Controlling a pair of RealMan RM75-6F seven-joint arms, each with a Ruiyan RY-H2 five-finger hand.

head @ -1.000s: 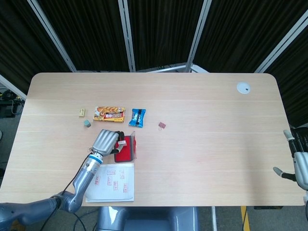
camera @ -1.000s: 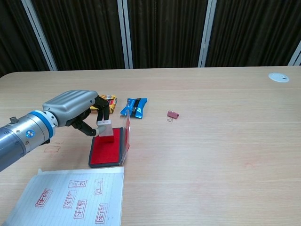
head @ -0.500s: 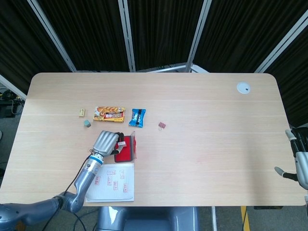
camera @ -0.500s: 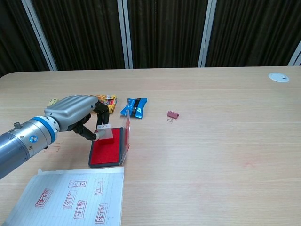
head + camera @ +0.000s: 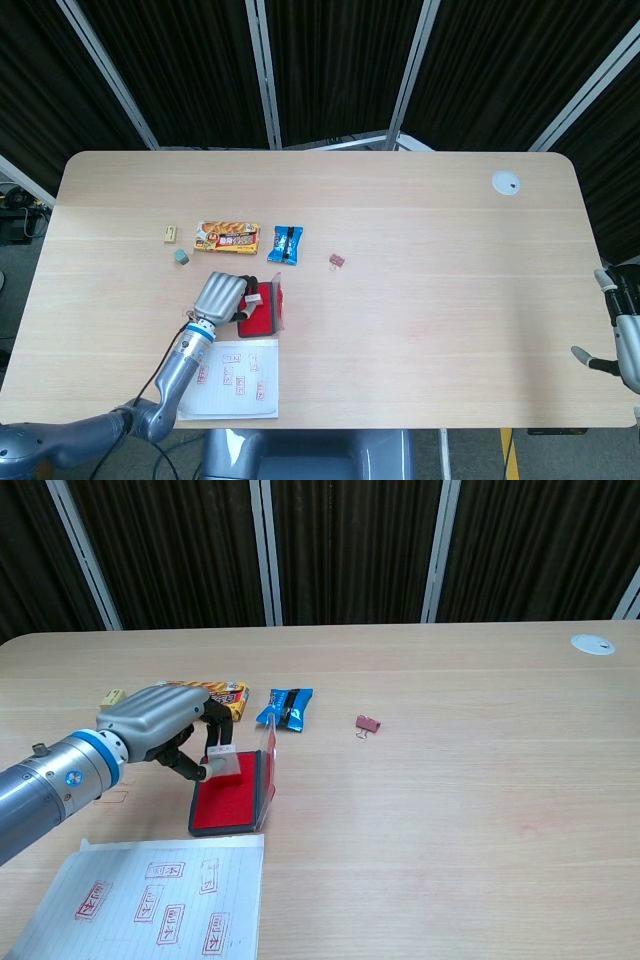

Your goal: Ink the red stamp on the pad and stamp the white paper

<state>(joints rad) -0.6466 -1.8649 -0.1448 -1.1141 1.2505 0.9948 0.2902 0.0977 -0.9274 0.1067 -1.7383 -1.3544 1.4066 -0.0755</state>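
My left hand (image 5: pixel 160 723) pinches the small stamp (image 5: pixel 222 762), a pale block with a red base, between thumb and fingers. The stamp stands at the far end of the red ink pad (image 5: pixel 228 802), right on its surface or a hair above; I cannot tell which. The pad's clear lid (image 5: pixel 270 768) stands upright along its right side. From the head view, the left hand (image 5: pixel 222 296) covers most of the stamp beside the ink pad (image 5: pixel 264 314). The white paper (image 5: pixel 150 895), bearing several red stamp marks, lies at the table's near edge. My right hand (image 5: pixel 625 340) hangs off the table's right edge, holding nothing.
An orange snack packet (image 5: pixel 226 237), a blue packet (image 5: pixel 286 243) and a small binder clip (image 5: pixel 337 261) lie behind the pad. A beige block (image 5: pixel 171 233) and a grey-green block (image 5: pixel 181 256) sit to the left. A white disc (image 5: pixel 506 182) is at the far right.
My left hand has come down slightly with the stamp, over the pad's far end. The right hand has barely moved.
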